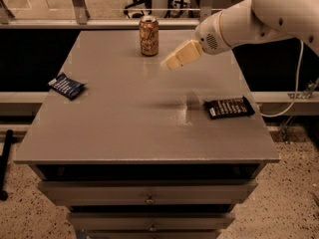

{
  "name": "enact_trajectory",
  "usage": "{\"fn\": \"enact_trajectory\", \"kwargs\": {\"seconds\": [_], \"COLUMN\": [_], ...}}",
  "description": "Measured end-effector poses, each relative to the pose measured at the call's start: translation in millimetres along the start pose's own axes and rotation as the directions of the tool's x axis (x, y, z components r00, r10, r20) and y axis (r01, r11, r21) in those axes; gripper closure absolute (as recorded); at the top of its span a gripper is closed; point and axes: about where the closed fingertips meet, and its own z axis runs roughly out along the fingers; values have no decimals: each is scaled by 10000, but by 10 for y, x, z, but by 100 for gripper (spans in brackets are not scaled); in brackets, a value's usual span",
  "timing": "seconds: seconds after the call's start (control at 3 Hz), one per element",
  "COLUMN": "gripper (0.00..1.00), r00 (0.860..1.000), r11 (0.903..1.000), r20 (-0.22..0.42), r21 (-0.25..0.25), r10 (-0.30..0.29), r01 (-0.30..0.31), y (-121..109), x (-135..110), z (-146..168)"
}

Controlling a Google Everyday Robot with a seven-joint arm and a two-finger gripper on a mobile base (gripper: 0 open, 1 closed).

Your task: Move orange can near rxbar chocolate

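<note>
— First, the orange can (149,36)?
— Upright near the far edge of the table (124,133), just left of the gripper (170,61) and a little beyond it, not touching.
— Spread or pressed together?
— Cannot tell. Hovering above the tabletop, tip slanted down and left, toward the can.
— And the rxbar chocolate (229,107)?
— Flat by the right edge, right of the gripper and nearer the camera, well apart from the can.
— Anything else?
— A dark blue packet (67,85), flat, far to the gripper's left. Drawers (149,193) under the tabletop.
</note>
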Motion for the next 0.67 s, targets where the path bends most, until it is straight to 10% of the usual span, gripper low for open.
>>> {"fn": "enact_trajectory", "kwargs": {"seconds": [0.67], "gripper": [0], "r00": [9909], "r11": [9981], "r20": [1321], "r21": [531], "r10": [245], "r01": [-317], "y": [-218], "x": [-303], "z": [721]}}
